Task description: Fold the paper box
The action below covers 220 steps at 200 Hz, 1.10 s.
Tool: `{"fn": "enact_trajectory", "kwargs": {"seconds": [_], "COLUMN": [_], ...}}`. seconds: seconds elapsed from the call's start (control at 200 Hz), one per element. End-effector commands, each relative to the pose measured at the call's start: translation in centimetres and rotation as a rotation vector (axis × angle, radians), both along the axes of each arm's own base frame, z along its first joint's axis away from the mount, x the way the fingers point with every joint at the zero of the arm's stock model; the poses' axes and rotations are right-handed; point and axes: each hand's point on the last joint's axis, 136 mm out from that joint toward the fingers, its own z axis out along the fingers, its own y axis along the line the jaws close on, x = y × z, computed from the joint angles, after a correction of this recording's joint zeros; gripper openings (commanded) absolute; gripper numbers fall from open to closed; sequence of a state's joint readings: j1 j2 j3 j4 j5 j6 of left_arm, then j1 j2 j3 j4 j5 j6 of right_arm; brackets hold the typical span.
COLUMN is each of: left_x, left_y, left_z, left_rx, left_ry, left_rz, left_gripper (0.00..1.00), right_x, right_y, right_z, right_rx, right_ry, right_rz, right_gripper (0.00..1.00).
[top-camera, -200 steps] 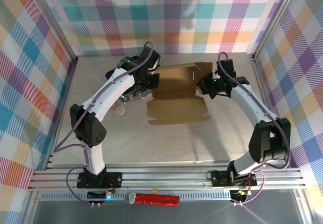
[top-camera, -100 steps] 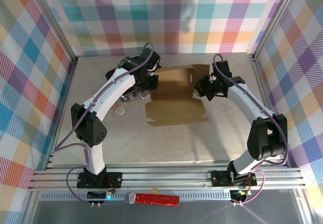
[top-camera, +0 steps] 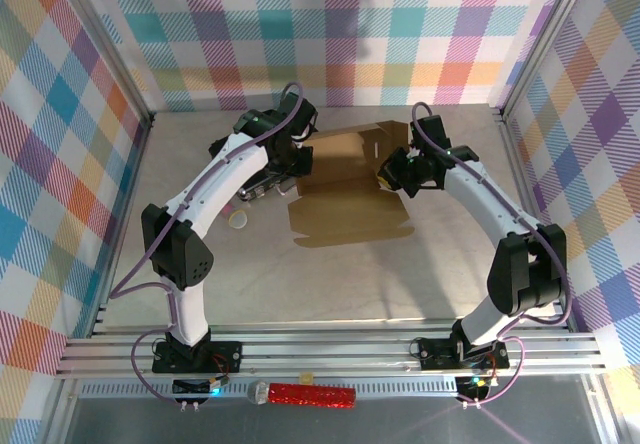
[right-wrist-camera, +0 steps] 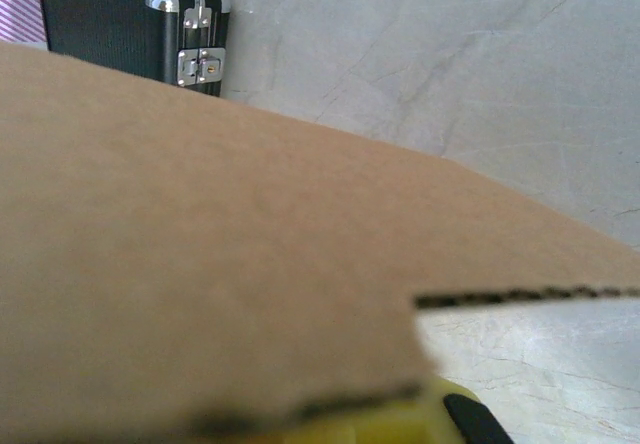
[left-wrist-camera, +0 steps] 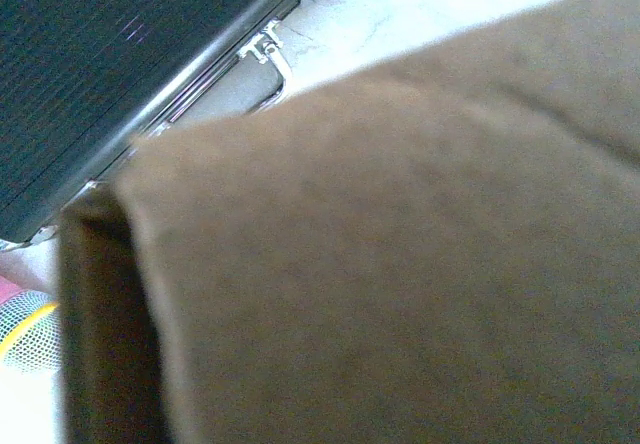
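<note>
Paper box (top-camera: 350,209): flat brown cardboard sheet, above the middle of the counter (top-camera: 330,284), between the two arms. Near half is up off the counter. Far part by the back wall is tilted up, with a slot cut in it near the right end.

Left fingers (top-camera: 293,160): at the far-left edge of the cardboard, closed. In the left wrist view the cardboard (left-wrist-camera: 400,264) sits right against the camera and covers them, so I cannot tell if they pinch it or just touch it.

Right fingers (top-camera: 391,173): at the far-right edge of the raised part, closed. In the right wrist view the cardboard (right-wrist-camera: 200,244) again hides them; cannot tell if it is held. Yellow bit (right-wrist-camera: 400,422) at the bottom edge under the cardboard, too blurred to identify.

Black case (left-wrist-camera: 100,64): lies on the counter just left of the cardboard, mostly under the left arm from above; metal handle (left-wrist-camera: 277,64) and latches face the cardboard. Its corner with a latch also shows in the right wrist view (right-wrist-camera: 120,24).

Small round pale thing (top-camera: 240,222) on the counter near the left arm, apart from the cardboard. Mesh ball with yellow ring (left-wrist-camera: 25,329) beside the case.

Red glitter microphone (top-camera: 310,395) lies on the front rail, between the arm bases.
</note>
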<state>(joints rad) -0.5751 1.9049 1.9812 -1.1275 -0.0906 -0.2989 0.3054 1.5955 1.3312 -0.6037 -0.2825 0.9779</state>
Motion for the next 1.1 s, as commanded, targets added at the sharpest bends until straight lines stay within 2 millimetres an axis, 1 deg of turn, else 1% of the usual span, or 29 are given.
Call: {"fn": "enact_trajectory", "kwargs": {"seconds": [0.0,0.075,0.15,0.205,0.265,0.33,0.435,0.495,0.545,0.59,0.635,0.66,0.7,0.815,0.94,0.995,1.095], "left_x": [0.5,0.4,0.4,0.4,0.4,0.4,0.4,0.4,0.3,0.2,0.1,0.0,-0.2,-0.7,-0.7,-0.8,-0.8], "left_y": [-2.3,-2.3,-2.0,-1.6,-1.2,-0.7,-0.1,0.0,0.2,0.2,0.3,0.3,0.4,0.4,0.9,1.0,0.9], "left_z": [2.4,2.3,2.0,1.8,1.8,1.6,1.7,1.6,1.5,1.5,1.4,1.3,1.1,0.5,0.2,0.2,0.1], "left_rx": [-0.114,-0.113,-0.106,-0.104,-0.105,-0.102,-0.109,-0.123,-0.126,-0.131,-0.146,-0.157,-0.159,-0.165,-0.164,-0.160,-0.158], "left_ry": [-0.055,-0.047,-0.040,-0.035,-0.030,-0.019,-0.005,0.016,0.029,0.040,0.062,0.078,0.099,0.146,0.163,0.170,0.184], "left_rz": [-0.035,-0.037,-0.033,-0.027,-0.026,-0.026,-0.029,-0.037,-0.048,-0.059,-0.068,-0.076,-0.084,-0.130,-0.148,-0.156,-0.173], "left_gripper": [0.00,0.00,0.00,0.00,0.00,0.00,0.00,0.00,0.00,0.00,0.00,0.00,0.00,0.00,0.00,0.00,0.00], "right_x": [-0.8,-0.7,-0.4,-0.2,0.1,0.2,0.5,0.2,0.1,0.1,0.2,0.3,0.3,0.2,0.3,0.4,0.9], "right_y": [1.9,2.2,1.8,0.8,-0.7,-2.2,-3.8,-4.1,-5.1,-5.8,-6.3,-6.5,-6.8,-6.7,-6.8,-6.3,-5.4], "right_z": [0.5,1.3,2.7,4.1,5.7,7.4,10.9,13.2,14.6,15.4,15.2,14.7,13.6,10.7,7.8,7.4,8.0], "right_rx": [0.013,0.037,0.030,0.022,0.015,0.012,0.017,0.033,-0.013,-0.066,-0.118,-0.140,-0.175,-0.231,-0.283,-0.263,-0.220], "right_ry": [0.007,-0.003,-0.031,-0.061,-0.107,-0.164,-0.327,-0.439,-0.504,-0.558,-0.578,-0.582,-0.581,-0.600,-0.609,-0.632,-0.674], "right_rz": [0.086,0.090,0.086,0.077,0.067,0.082,0.180,0.258,0.282,0.297,0.312,0.325,0.351,0.449,0.519,0.563,0.593], "right_gripper": [0.00,0.03,0.10,0.15,0.19,0.26,0.39,0.45,0.48,0.51,0.52,0.52,0.51,0.50,0.54,0.56,0.58]}}
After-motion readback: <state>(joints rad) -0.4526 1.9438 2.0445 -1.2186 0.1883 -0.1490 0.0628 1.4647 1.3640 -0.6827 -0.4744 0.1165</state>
